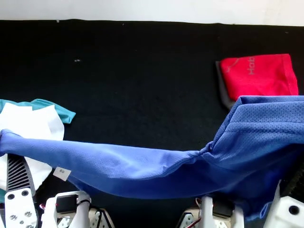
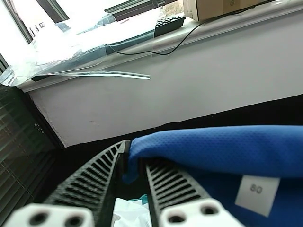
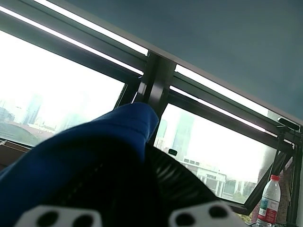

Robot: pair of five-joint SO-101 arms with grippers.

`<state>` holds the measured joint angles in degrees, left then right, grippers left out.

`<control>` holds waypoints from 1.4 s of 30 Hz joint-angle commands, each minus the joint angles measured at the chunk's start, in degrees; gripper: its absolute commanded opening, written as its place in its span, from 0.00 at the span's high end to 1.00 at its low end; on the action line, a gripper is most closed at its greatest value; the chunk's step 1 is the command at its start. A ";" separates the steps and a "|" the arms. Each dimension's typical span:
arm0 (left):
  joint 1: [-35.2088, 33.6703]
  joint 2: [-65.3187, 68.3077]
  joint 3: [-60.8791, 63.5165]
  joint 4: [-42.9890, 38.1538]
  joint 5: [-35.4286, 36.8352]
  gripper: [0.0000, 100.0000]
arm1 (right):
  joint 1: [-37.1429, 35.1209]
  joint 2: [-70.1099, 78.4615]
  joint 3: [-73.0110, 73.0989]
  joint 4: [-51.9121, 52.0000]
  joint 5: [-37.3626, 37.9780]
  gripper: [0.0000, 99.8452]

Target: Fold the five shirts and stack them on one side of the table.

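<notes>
A blue mesh shirt (image 1: 142, 166) hangs stretched above the black table (image 1: 133, 80), from the far left to the right edge. My left gripper (image 2: 134, 163) is shut on one end of it (image 2: 227, 146), next to a white tag (image 2: 255, 189). In the high view that gripper (image 1: 10, 153) is at the left, over a white shirt (image 1: 28, 123) and a teal shirt (image 1: 52, 108). My right gripper (image 3: 147, 142) points upward with the blue cloth (image 3: 94, 142) draped over it and pinched between its fingers. A folded red shirt (image 1: 260, 75) lies on a grey one (image 1: 222, 88) at the back right.
The white arm bases (image 1: 71, 209) stand along the table's front edge. A white wall and window ledge (image 2: 156, 94) run behind the table. A water bottle (image 3: 270, 203) stands by the window.
</notes>
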<state>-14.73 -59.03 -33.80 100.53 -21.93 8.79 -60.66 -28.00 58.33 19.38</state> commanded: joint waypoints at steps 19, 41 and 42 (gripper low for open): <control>-0.57 -0.92 16.75 -4.04 0.00 0.99 | 0.13 0.13 4.88 -1.36 3.52 0.99; -4.97 -8.57 22.37 -11.25 -0.09 0.99 | 0.04 0.48 13.32 -4.26 3.25 0.99; -4.97 -7.52 24.57 -11.87 -0.09 0.99 | 0.04 0.48 17.01 -6.29 3.25 0.99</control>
<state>-18.95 -70.20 -13.41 91.03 -21.93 8.70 -60.75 -18.77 56.13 22.29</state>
